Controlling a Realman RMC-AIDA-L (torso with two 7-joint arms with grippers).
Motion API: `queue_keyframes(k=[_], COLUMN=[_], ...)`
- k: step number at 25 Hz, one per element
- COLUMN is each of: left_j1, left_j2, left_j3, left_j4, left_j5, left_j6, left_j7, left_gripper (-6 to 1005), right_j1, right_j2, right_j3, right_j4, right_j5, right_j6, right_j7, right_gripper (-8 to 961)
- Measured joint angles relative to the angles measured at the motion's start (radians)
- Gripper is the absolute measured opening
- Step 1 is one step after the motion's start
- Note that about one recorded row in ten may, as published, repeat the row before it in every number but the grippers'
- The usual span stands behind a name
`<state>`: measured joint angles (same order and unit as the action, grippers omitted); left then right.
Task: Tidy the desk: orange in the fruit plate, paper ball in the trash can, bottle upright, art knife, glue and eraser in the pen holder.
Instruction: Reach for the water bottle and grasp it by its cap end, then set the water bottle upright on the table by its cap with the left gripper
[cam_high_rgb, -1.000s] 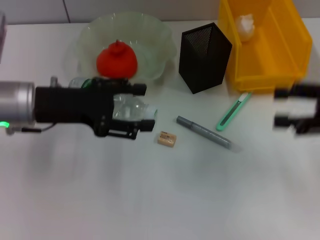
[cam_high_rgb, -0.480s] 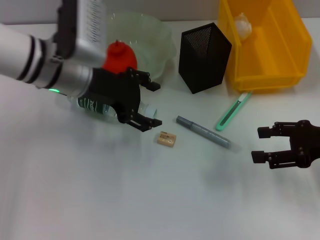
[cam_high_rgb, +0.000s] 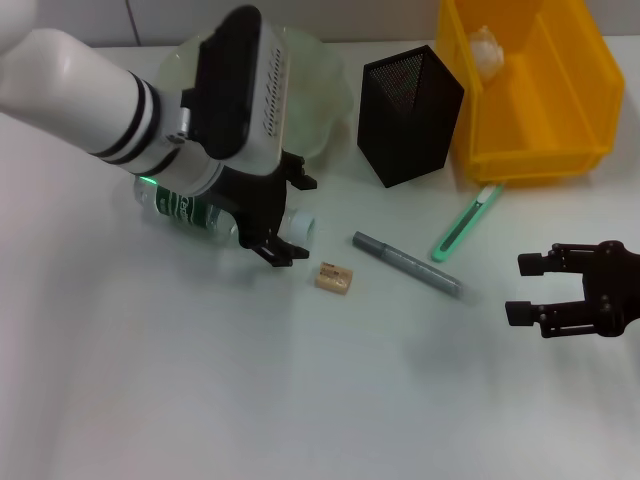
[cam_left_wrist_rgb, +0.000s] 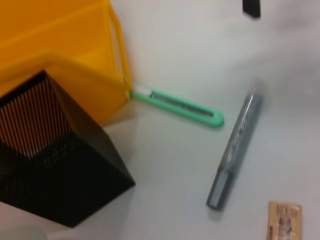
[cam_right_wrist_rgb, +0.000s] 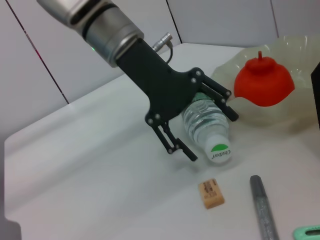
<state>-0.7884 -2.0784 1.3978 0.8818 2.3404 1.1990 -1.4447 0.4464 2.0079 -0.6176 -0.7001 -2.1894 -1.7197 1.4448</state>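
clear plastic bottle (cam_high_rgb: 205, 213) lying flat w/ left gripper (cam_high_rgb: 283, 218) straddling it, jaws open; right gripper (cam_high_rgb: 535, 289) idling open; next: clamping & uprighting.

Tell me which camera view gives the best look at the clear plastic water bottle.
The right wrist view: the clear plastic water bottle lies on its side, cap showing, between the open fingers of the left gripper. The head view shows its green label, part of its clear body and its cap beneath the arm. The left wrist view misses it.
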Motion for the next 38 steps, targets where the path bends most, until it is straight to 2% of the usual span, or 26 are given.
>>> queue_keyframes(k=[8,10,13,24,27,30,33,35,36,37,38], left_j1=[0.003,0.010,0.012,0.022,0.032,0.054,0.090,0.120,0.150,0.150,0.163], left_j2=[0.000,0.000,0.000,0.000,0.000,0.001,0.006,0.006,0.007,0.007,0.008], left_j3=[0.080,0.140,0.169,0.190,0.190,0.176,0.125,0.069,0.006,0.006,-0.031], left_j4=[0.001,0.003,0.007,0.045,0.067,0.124,0.210,0.264,0.308,0.308,0.325], left_j5=[0.046,0.048,0.048,0.072,0.072,0.061,0.029,-0.008,-0.057,-0.057,-0.084], left_j6=[-0.061,-0.094,-0.103,-0.121,-0.115,-0.071,0.003,0.053,0.101,0.101,0.124], left_j7=[-0.025,-0.025,-0.025,-0.040,-0.050,-0.086,-0.142,-0.160,-0.170,-0.170,-0.177], left_gripper=[861,860,860,557,523,489,455,432,432,432,432], right_j1=[-0.003,-0.003,-0.003,-0.001,0.001,0.004,0.006,0.008,0.011,0.011,0.011], right_j2=[0.001,0.001,0.002,-0.001,-0.002,-0.003,-0.004,-0.005,-0.005,-0.005,-0.005], right_j3=[0.003,0.003,0.004,0.020,0.028,0.032,0.032,0.032,0.032,0.032,0.032], right_j4=[-0.011,-0.012,-0.012,-0.013,-0.013,-0.013,-0.013,-0.013,-0.013,-0.013,-0.013], right_j5=[0.001,0.003,0.003,0.005,0.005,0.009,0.016,0.020,0.021,0.021,0.021], right_j6=[-0.003,-0.003,-0.003,-0.009,-0.015,-0.024,-0.036,-0.041,-0.042,-0.042,-0.042], right_j7=[0.004,0.006,0.008,0.016,0.016,0.017,0.017,0.017,0.017,0.017,0.017], right_gripper=[817,817,817,816,816,816,816,816,816,816,816])
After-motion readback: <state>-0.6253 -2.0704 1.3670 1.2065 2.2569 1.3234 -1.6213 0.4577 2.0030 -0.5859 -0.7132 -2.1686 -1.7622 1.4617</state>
